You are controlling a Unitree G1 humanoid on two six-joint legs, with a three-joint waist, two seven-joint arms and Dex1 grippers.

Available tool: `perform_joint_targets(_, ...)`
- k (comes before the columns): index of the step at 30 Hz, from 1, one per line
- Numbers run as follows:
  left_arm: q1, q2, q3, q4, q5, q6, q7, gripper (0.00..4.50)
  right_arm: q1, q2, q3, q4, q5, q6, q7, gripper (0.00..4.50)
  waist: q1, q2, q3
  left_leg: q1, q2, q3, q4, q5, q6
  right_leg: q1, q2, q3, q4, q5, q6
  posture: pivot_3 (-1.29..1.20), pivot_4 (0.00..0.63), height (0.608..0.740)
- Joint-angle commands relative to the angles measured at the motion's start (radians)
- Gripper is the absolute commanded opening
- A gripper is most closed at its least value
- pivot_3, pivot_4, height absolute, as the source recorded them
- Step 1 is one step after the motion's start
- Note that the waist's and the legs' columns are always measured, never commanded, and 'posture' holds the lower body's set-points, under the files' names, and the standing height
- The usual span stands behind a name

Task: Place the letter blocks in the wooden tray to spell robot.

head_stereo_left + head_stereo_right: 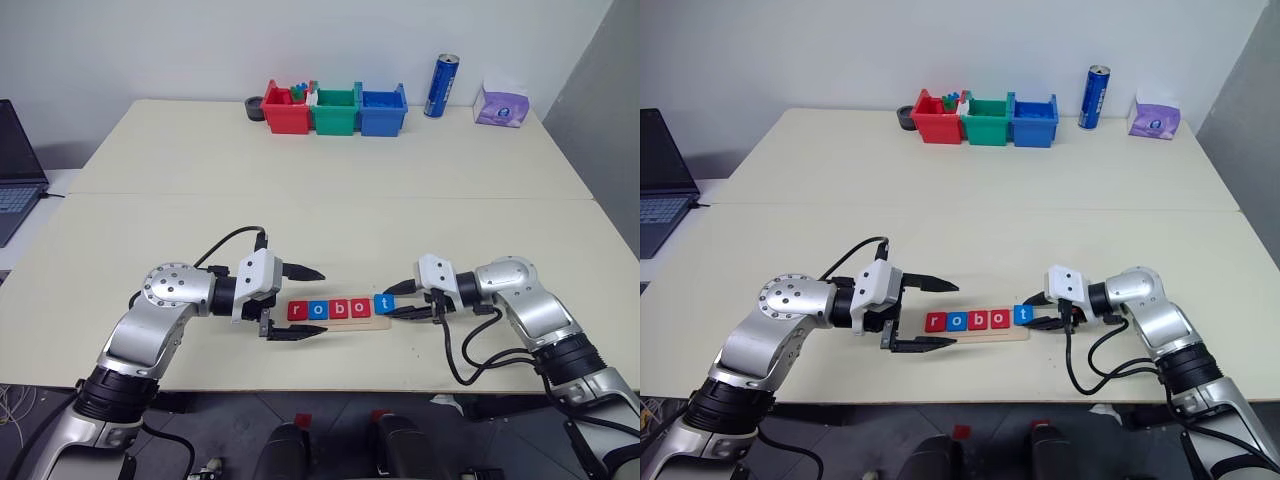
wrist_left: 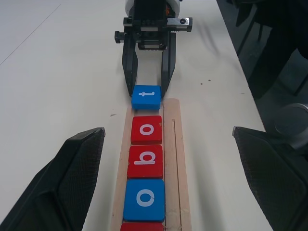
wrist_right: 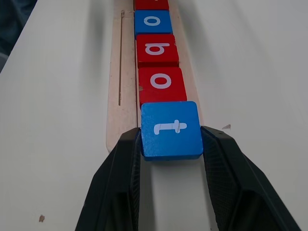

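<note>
Five letter blocks; one wooden tray

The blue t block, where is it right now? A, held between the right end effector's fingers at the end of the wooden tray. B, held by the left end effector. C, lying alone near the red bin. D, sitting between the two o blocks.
A: the blue t block sits clamped between the fingers of the right end effector at the end of the wooden tray, just past the red o block.
</note>
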Motion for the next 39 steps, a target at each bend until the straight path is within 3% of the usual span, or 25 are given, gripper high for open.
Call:
perform_joint_targets(1,-0.003,0.000,0.003,-0.035,-0.014,-0.004,-0.001,4.50,-0.028,0.010,0.007,0.007,-0.014,-0.032,0.006,1.45,0.000,0.000,0.000,0.000,0.000,0.000,0.000,0.000,0.000,0.000,0.000,0.000,0.000,0.000,0.000,0.00,0.150,0.740)
perform_joint_targets(21,-0.033,-0.017,-0.008,-0.022,-0.004,-0.002,0.001,4.50,-0.046,0.019,0.017,0.041,-0.044,-0.066,0.014,1.45,0.000,0.000,0.000,0.000,0.000,0.000,0.000,0.000,0.000,0.000,0.000,0.000,0.000,0.000,0.000,0.00,0.150,0.740)
perform_joint_targets(30,-0.033,-0.018,-0.009,-0.025,-0.004,-0.003,0.006,4.50,-0.040,0.011,0.012,0.026,-0.033,-0.052,0.030,4.48,0.000,0.000,0.000,0.000,0.000,0.000,0.000,0.000,0.000,0.000,0.000,0.000,0.000,0.000,0.000,0.00,0.150,0.740)
perform_joint_targets(39,-0.034,-0.022,-0.011,-0.024,-0.005,-0.004,0.005,4.50,-0.059,0.001,-0.045,0.001,0.035,0.076,0.034,4.48,0.000,0.000,0.000,0.000,0.000,-0.001,0.000,0.000,0.000,0.000,0.000,0.000,0.000,0.000,0.000,0.00,0.150,0.740)
